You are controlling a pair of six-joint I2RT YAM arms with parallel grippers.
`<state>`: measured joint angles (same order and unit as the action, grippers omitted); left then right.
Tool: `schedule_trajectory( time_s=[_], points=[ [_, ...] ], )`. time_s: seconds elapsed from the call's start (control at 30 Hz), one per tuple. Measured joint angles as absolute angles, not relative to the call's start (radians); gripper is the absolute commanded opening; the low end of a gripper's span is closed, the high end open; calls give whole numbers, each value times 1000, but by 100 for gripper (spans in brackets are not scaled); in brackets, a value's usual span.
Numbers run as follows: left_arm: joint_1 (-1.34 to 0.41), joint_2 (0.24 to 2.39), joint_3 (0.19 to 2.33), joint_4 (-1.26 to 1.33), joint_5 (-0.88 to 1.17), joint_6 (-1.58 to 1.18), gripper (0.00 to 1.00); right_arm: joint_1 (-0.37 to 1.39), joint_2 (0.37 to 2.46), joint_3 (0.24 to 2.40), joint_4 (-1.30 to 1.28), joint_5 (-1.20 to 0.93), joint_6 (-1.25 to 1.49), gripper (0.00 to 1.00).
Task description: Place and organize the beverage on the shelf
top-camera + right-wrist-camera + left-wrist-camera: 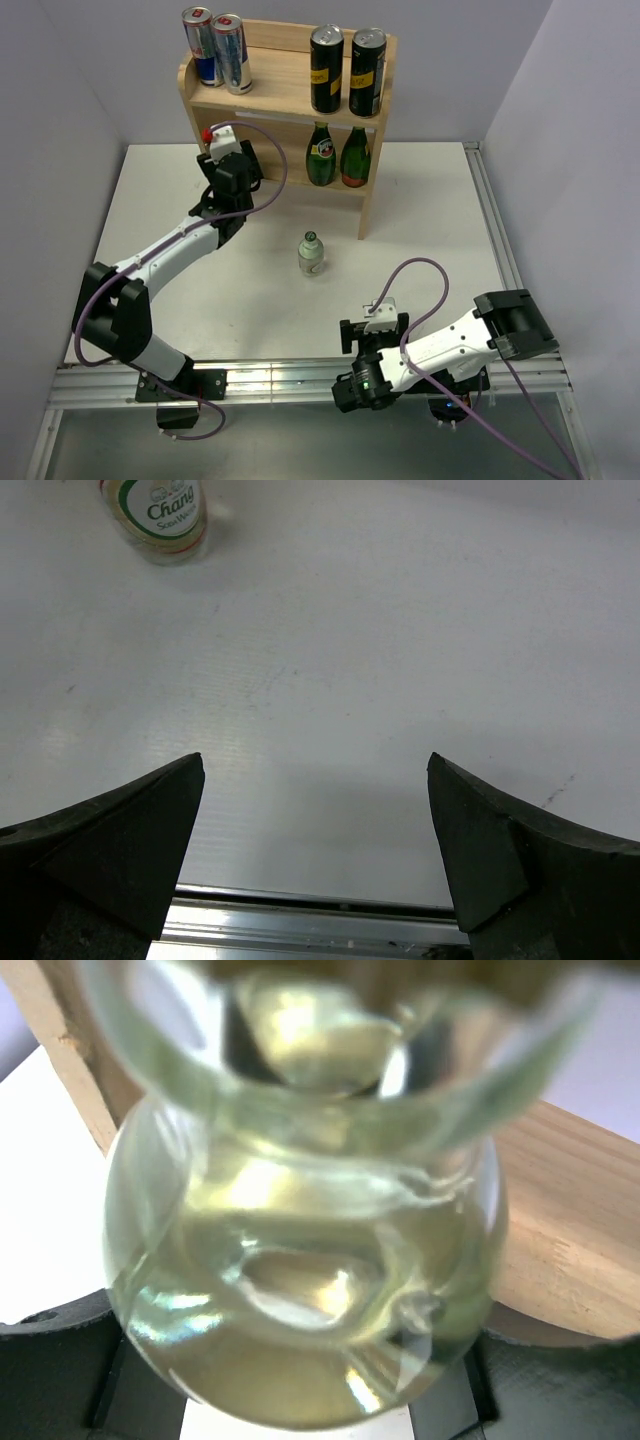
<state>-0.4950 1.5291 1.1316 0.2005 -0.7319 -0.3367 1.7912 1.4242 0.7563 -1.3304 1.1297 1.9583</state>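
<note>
Pale walls box in a white desk [430, 220], with a small two-tier light-wood shelf [290, 95] at its far edge. At the left end of the lower tier, close to the left side panel, the left claw [220, 146] is closed on a clear glass bottle of pale yellowish liquid [300, 1260]; a red piece [208, 133] shows at the end of the claw's cable (whether the base rests on the board is hidden). A second small clear glass bottle with a green-and-white label [311, 253] stands mid-desk, well apart from the right claw [315, 770], which hangs spread wide and empty by the near edge.

Glass should be stiff, smooth, weighty when full and breakable, so a hold around the body below the shoulder looks safest. Room is tight: the top tier overhead, the panel to the left, two green glass bottles [321, 155] to the right. Two silver-blue cans [228, 55] and two black-yellow cans [327, 70] occupy the top tier.
</note>
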Motion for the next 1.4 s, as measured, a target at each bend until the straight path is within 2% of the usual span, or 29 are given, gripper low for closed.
schedule_trajectory(
  time_s=[0.8,0.9,0.93,0.97,1.0,1.03,1.1,1.17,1.23,1.27,1.3,1.33,1.4],
  points=[
    [-462,1720,1370,118,-731,-282,1,1803,1429,752,-1332,1135,1958,100],
    [-456,1731,1380,123,-735,-282,19,1803,1429,743,-1333,1132,1958,100],
    [-455,1732,1382,123,-736,-282,30,1804,1429,743,-1332,1132,1958,99],
    [-455,1732,1382,123,-735,-282,35,1804,1429,743,-1332,1132,1958,100],
    [-454,1732,1382,123,-735,-282,46,1804,1429,743,-1332,1132,1958,99],
    [-454,1732,1382,123,-734,-282,50,1804,1429,743,-1332,1132,1958,100],
    [-453,1732,1382,123,-731,-282,50,1804,1429,743,-1332,1132,1958,100],
    [-453,1731,1381,123,-731,-283,58,1804,1429,743,-1332,1132,1958,99],
    [-453,1729,1380,123,-730,-283,76,1804,1429,743,-1332,1132,1958,99],
    [-452,1727,1378,123,-728,-283,81,1805,1429,743,-1332,1132,1958,100],
    [-450,1725,1377,121,-726,-284,95,1805,1430,743,-1332,1132,1958,100],
    [-448,1723,1375,123,-727,-280,99,1807,1431,744,-1333,1132,1958,100],
    [-445,1715,1374,123,-711,-287,99,1813,1436,747,-1333,1132,1958,100]
  ],
)
